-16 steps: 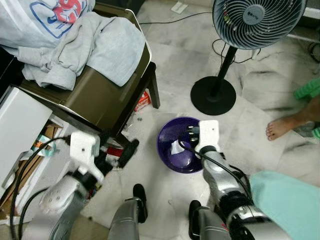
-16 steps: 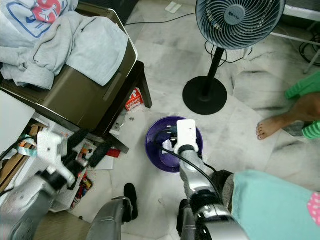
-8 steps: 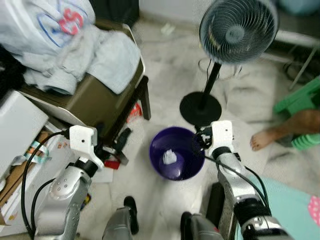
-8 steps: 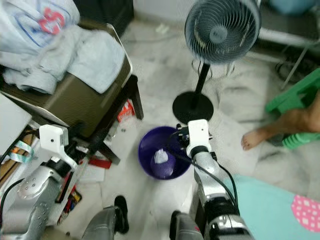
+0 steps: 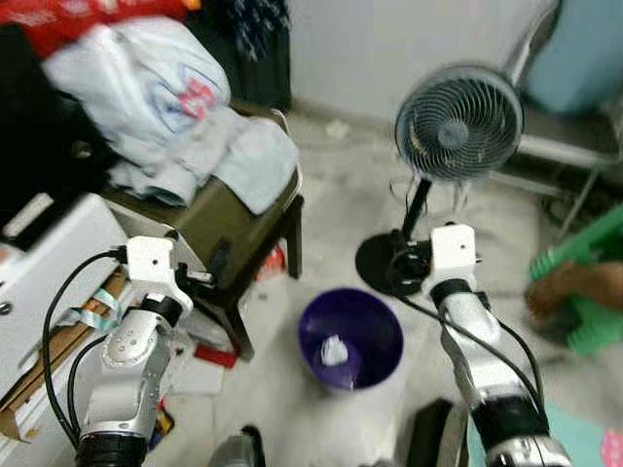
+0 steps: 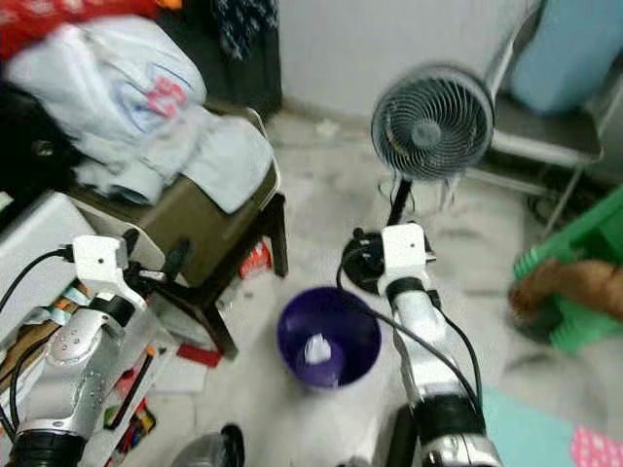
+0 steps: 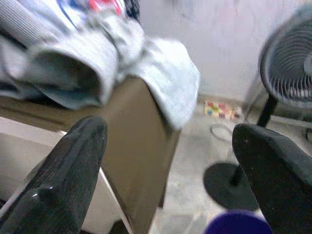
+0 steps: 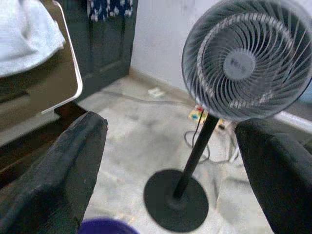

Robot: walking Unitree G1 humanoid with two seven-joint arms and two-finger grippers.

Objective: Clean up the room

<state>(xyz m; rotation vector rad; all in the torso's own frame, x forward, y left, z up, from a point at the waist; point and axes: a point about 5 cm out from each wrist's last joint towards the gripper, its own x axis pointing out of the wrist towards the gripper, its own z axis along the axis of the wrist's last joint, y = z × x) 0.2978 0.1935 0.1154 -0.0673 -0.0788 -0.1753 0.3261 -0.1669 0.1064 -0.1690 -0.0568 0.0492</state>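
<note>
The heap of grey clothes (image 5: 190,126) sprawls over the brown box (image 5: 234,219), left of the purple bin (image 5: 351,337), likely dumped there untidied. The bin sits on the floor as the rubbish catcher, crumpled paper (image 5: 334,350) already inside. Left gripper (image 7: 165,180) and right gripper (image 8: 170,175) hang wide and empty above the bin, which lies below and between them.

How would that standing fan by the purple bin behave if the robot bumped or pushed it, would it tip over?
The standing fan would probably tip rather than slide if pushed high: its wide head sits on a thin pole. The flat round base looks broad, so a low nudge likely just scoots it across the floor. Its trailing cord might snag or drag.
</note>
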